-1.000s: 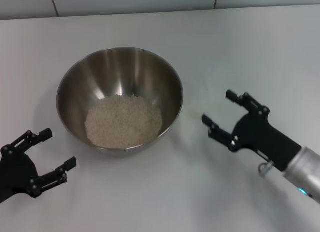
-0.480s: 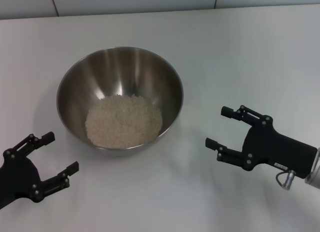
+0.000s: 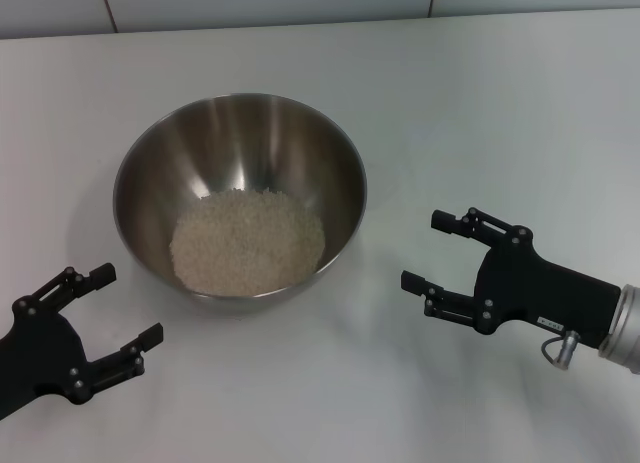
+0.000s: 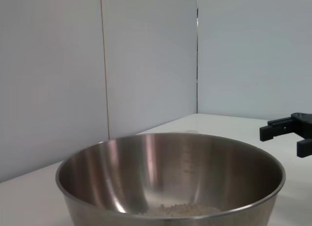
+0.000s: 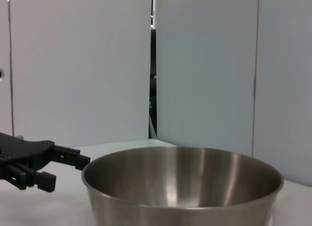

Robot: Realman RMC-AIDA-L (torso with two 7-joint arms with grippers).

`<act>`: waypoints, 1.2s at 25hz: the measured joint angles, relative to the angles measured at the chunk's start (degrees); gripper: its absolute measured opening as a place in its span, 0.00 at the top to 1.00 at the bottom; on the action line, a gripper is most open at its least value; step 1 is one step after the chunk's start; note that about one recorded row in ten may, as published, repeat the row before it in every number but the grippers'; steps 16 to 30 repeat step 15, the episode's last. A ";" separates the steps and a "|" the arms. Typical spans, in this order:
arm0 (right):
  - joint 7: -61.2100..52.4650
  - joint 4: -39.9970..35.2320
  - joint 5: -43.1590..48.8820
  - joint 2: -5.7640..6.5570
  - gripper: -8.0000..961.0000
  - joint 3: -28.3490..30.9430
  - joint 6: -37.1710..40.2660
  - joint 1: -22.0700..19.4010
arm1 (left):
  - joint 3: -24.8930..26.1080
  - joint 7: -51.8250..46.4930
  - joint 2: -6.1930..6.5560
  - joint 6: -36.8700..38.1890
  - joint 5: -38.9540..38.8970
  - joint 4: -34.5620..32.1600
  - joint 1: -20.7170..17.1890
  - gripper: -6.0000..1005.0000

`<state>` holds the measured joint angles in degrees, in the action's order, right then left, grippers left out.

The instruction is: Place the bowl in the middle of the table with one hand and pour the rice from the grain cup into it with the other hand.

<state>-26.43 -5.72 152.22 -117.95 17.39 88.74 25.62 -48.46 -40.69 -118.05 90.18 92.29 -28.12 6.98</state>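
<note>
The steel bowl (image 3: 240, 133) stands on the white table (image 3: 480, 103), left of the middle of the head view. A pale heap of rice (image 3: 248, 241) lies in its bottom. My left gripper (image 3: 125, 305) hovers open and empty near the front left edge, just clear of the bowl's near side. To the right of the bowl, my right gripper (image 3: 422, 250) is open and empty, its fingers pointing at the bowl. The left wrist view shows the bowl (image 4: 146, 172), some rice (image 4: 180, 210) and the right gripper (image 4: 282, 138). The right wrist view shows the bowl (image 5: 185, 182) and the left gripper (image 5: 68, 171). The grain cup is out of view.
Tiled wall panels (image 3: 270, 3) run along the table's far edge. Bare white tabletop lies behind the bowl and between the two grippers at the front.
My right gripper has drawn back toward the front edge and turned level, still open. The left gripper has slid slightly nearer the front edge. Bowl and rice have not moved.
</note>
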 joint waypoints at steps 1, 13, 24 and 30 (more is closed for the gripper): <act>0.00 0.00 0.00 0.00 0.18 0.00 0.00 0.00 | 0.00 0.00 0.00 0.00 0.00 0.00 0.00 0.14; -0.09 -0.08 0.10 -0.20 0.18 0.01 -0.45 0.13 | -0.06 -0.11 0.01 0.00 0.00 0.00 -0.04 0.14; -0.10 -0.08 0.10 -0.27 0.18 0.01 -0.83 0.16 | -0.06 -0.12 0.01 0.00 0.00 0.00 -0.06 0.14; -0.10 -0.08 0.10 -0.27 0.18 0.01 -0.83 0.16 | -0.06 -0.12 0.01 0.00 0.00 0.00 -0.06 0.14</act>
